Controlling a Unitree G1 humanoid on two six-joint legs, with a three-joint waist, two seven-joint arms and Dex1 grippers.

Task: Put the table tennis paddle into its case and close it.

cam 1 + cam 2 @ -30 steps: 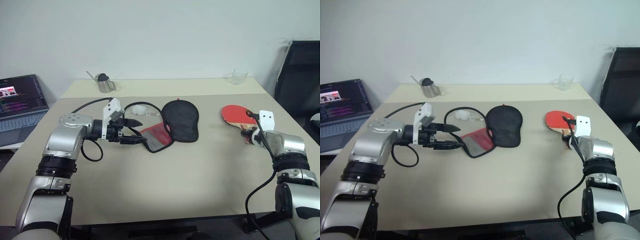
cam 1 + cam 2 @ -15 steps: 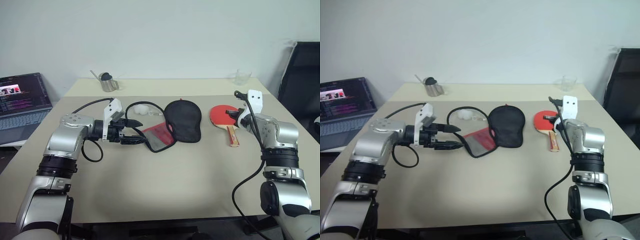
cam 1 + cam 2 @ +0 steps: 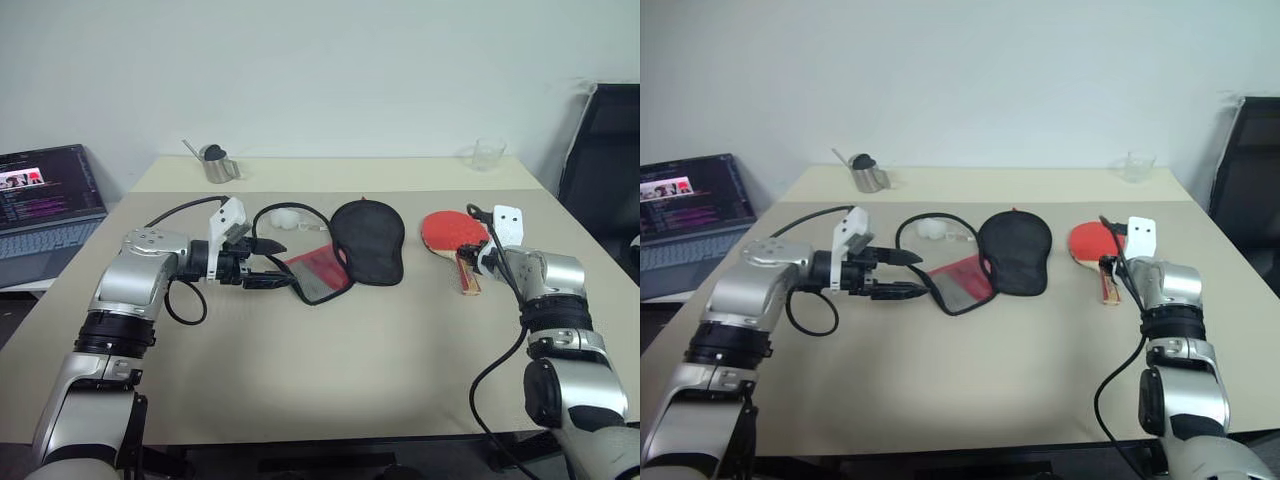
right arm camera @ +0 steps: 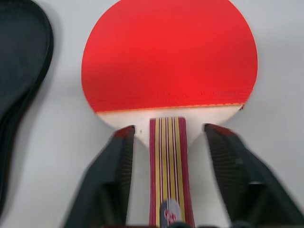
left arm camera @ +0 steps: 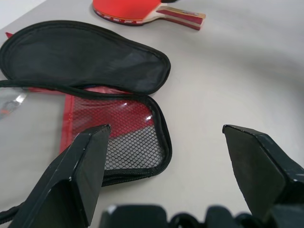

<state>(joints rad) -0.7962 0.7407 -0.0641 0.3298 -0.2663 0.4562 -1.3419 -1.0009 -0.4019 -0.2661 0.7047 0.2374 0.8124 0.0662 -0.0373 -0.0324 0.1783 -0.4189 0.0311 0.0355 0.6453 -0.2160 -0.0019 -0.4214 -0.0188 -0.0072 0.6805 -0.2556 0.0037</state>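
Observation:
The table tennis paddle [image 3: 448, 227] lies flat on the table [image 3: 330, 380] at the right, red face up, handle [image 4: 167, 161] pointing toward me. My right gripper [image 4: 169, 129] is open, with a finger on each side of the handle and a gap to it on both sides. The case [image 3: 366, 240] lies unzipped at the middle, its black lid flat and its red mesh half [image 5: 126, 142] spread toward my left gripper [image 3: 268, 266]. That gripper hovers open just beside the mesh half, holding nothing. White table tennis balls lie inside the rim of the mesh half.
An open laptop [image 3: 45, 200] sits off the table's left edge. A metal cup [image 3: 213, 168] stands at the back left and a clear glass [image 3: 485, 153] at the back right. A black chair [image 3: 605, 170] is to the right.
The right gripper rose off the paddle, then came back down with open fingers astride the handle. The paddle now lies slightly nearer the case. The left arm stayed still.

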